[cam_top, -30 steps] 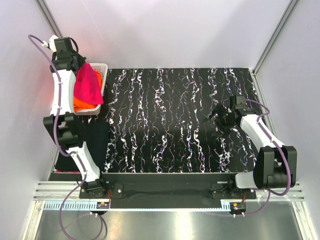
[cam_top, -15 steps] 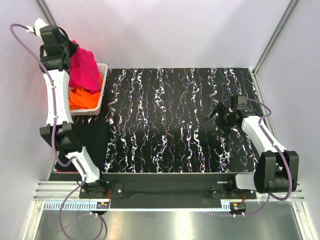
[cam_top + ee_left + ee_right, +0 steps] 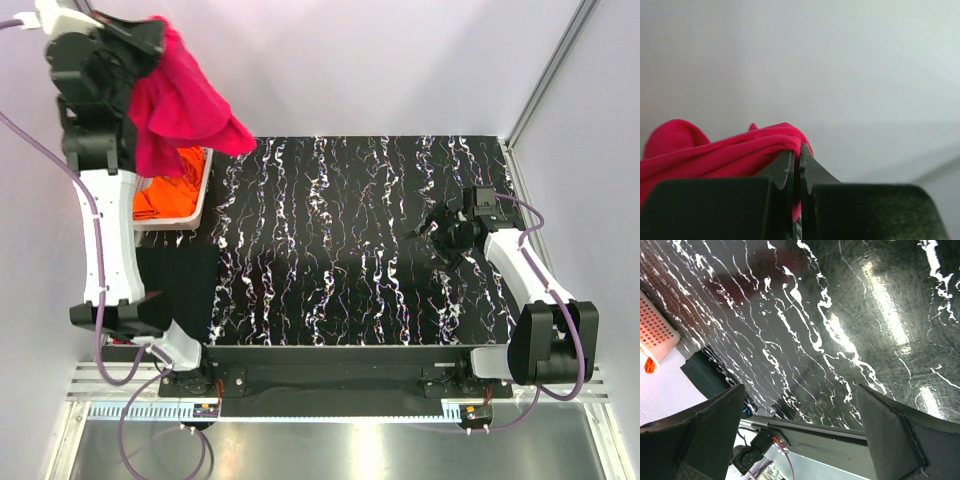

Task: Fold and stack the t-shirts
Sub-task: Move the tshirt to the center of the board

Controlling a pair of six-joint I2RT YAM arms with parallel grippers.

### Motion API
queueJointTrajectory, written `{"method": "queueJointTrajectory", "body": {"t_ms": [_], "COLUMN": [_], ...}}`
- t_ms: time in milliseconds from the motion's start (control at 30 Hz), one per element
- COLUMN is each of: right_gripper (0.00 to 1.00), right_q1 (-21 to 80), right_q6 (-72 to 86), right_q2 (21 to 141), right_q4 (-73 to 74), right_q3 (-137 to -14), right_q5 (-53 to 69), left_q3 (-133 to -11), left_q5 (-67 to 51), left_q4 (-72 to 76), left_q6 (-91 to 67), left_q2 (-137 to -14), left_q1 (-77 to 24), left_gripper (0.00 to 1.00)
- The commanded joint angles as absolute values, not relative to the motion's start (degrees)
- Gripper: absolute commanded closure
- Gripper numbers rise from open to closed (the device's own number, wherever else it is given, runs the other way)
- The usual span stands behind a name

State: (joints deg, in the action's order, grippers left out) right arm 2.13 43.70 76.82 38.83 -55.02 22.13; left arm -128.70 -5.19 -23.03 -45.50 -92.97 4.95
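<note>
My left gripper (image 3: 148, 40) is raised high at the far left and shut on the hot pink t-shirt (image 3: 180, 105), which hangs from it above the basket. In the left wrist view the pink t-shirt (image 3: 715, 150) is bunched between the closed jaws of the left gripper (image 3: 796, 152). Orange t-shirts (image 3: 170, 190) lie in the white basket (image 3: 200, 195). A black folded t-shirt (image 3: 175, 290) lies at the left near edge. My right gripper (image 3: 432, 230) is open and empty, low over the mat (image 3: 340, 240) at the right; the right wrist view shows the right gripper (image 3: 800, 405) with its jaws wide apart.
The black white-veined mat (image 3: 840, 315) covers the table. The basket corner (image 3: 655, 332) and the black cloth (image 3: 705, 372) show in the right wrist view. White walls stand at the back and sides. A metal rail (image 3: 330, 385) runs along the near edge.
My left arm has risen steeply, lifting the pink t-shirt out of the basket and a little rightward. The orange t-shirts are now uncovered. The right arm has barely moved.
</note>
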Motion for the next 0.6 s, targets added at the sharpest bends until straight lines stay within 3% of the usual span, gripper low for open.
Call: {"method": "queueJointTrajectory", "body": {"t_ms": [0,233,333,367,400,567], "right_gripper": [0.00,0.00,0.00,0.00,0.00,0.01], "right_q1": [2.55,2.55,2.64,2.55,2.64,3.33], "right_q6": [41.75,34.81,32.88,32.26,30.95,26.64], "right_q2": [76.73,75.15,70.76,68.75,68.03,64.43], "right_q4": [41.04,47.54,48.42,48.78,49.04,50.19], "right_q3": [-57.74,-57.75,-56.08,-55.38,-55.11,-53.35], "right_q5": [25.12,32.96,32.61,32.87,33.31,35.06], "left_q3": [-124.56,-99.89,-90.03,-87.39,-83.62,-77.62], "left_q5": [-9.58,-5.90,-3.51,-2.65,-1.94,2.71], "left_q4": [-17.75,-22.05,-26.79,-27.68,-29.16,-43.76], "left_q6": [-47.03,-41.33,-41.31,-41.13,-40.78,-36.74], "left_q2": [-87.46,-77.79,-76.64,-75.94,-76.11,-73.76], "left_q1": [-3.91,-24.14,-32.42,-34.35,-37.06,-40.43], "left_gripper": [1.00,1.00,0.76,0.39,0.24,0.21]}}
